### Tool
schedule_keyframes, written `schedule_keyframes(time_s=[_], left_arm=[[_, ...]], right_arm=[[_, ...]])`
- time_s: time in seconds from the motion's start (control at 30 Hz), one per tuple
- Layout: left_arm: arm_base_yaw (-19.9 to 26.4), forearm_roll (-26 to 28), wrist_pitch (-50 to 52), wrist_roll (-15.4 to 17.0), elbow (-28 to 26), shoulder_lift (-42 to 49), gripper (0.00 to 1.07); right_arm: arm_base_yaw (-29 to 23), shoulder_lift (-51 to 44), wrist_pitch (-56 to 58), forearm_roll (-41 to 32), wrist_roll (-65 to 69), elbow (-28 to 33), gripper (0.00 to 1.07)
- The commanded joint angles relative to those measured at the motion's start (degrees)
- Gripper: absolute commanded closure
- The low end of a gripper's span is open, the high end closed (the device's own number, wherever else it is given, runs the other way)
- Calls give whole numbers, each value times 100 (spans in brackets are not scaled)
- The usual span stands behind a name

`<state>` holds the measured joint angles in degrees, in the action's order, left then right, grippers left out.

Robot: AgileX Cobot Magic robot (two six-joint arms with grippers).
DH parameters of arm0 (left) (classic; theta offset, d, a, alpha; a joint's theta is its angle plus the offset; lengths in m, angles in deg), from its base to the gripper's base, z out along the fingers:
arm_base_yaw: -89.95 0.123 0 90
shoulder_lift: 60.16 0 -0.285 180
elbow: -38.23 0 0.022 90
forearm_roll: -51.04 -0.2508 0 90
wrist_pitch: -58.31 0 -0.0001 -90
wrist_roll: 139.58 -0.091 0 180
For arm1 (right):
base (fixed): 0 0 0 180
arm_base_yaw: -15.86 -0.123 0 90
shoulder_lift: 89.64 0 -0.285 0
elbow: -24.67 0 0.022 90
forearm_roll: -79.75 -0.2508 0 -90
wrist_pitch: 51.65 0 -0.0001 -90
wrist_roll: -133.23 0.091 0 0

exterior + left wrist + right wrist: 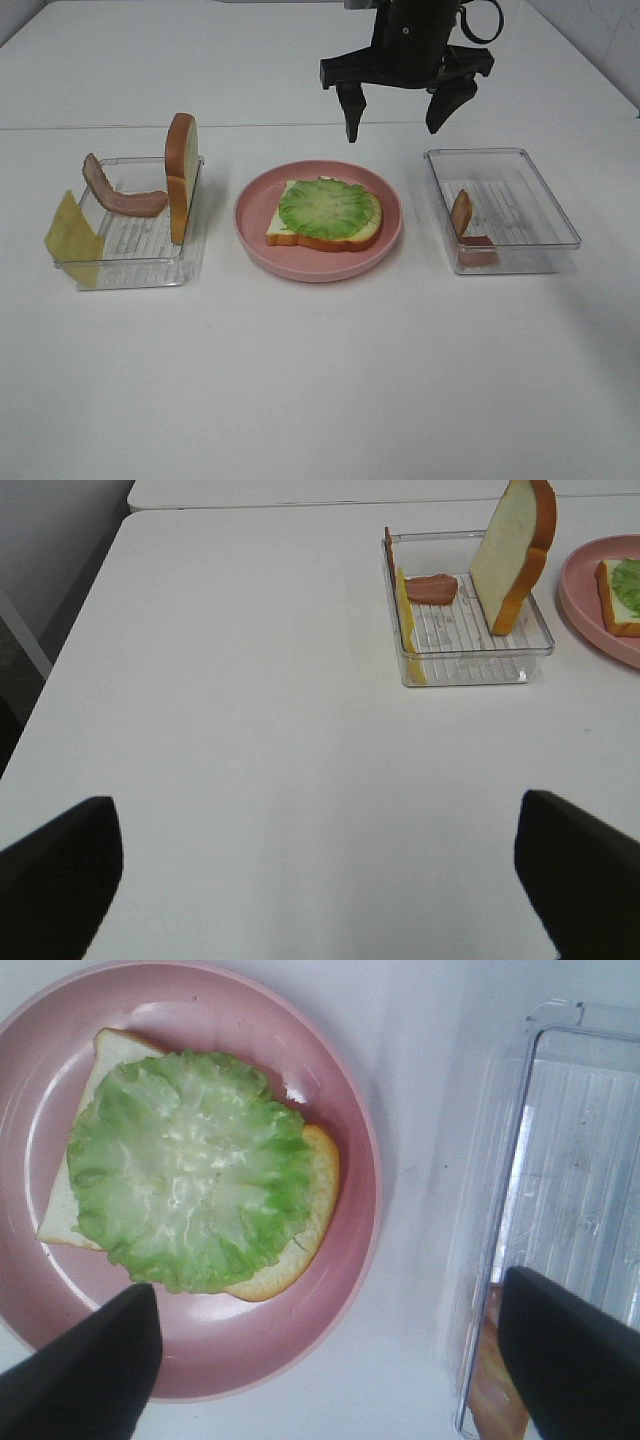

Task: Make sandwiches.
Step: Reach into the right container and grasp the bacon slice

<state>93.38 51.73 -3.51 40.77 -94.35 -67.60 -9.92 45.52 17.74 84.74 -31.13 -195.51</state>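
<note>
White tabletop (320, 380) bears lettuce (325, 207) on bread (320, 240) on the plate (250, 225); the right gripper (395, 128) hangs spread and empty beyond it, and bacon (461, 213) standing edgewise in the right tray (560, 215) may slip its pinch.

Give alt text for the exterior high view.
A round pink plate holds a white bread slice under a ruffled green lettuce leaf, the open right gripper hanging above. A clear plastic tray at left holds an upright bread slice, reddish-brown bacon strip and yellow cheese square; a second tray at right, one bacon strip.
</note>
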Motion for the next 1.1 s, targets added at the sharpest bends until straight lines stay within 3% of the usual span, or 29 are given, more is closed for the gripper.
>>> schedule_keyframes(time_s=[0.03, 0.13, 0.37, 0.53, 1.1], left_arm=[[6, 23, 23, 17, 17, 80, 6], [6, 11, 23, 17, 17, 80, 6], [6, 6, 23, 17, 17, 80, 6], [6, 6, 23, 11, 17, 80, 6], [6, 0, 23, 11, 17, 80, 6]], right_arm=[[-17, -92, 682, -23, 86, 0, 20], [6, -206, 682, -189, 103, 97, 20], [596, -859, 682, -327, 195, 1266, 21], [733, -894, 636, -246, 195, 1713, 21], [733, -132, 229, -229, 132, 1811, 21]])
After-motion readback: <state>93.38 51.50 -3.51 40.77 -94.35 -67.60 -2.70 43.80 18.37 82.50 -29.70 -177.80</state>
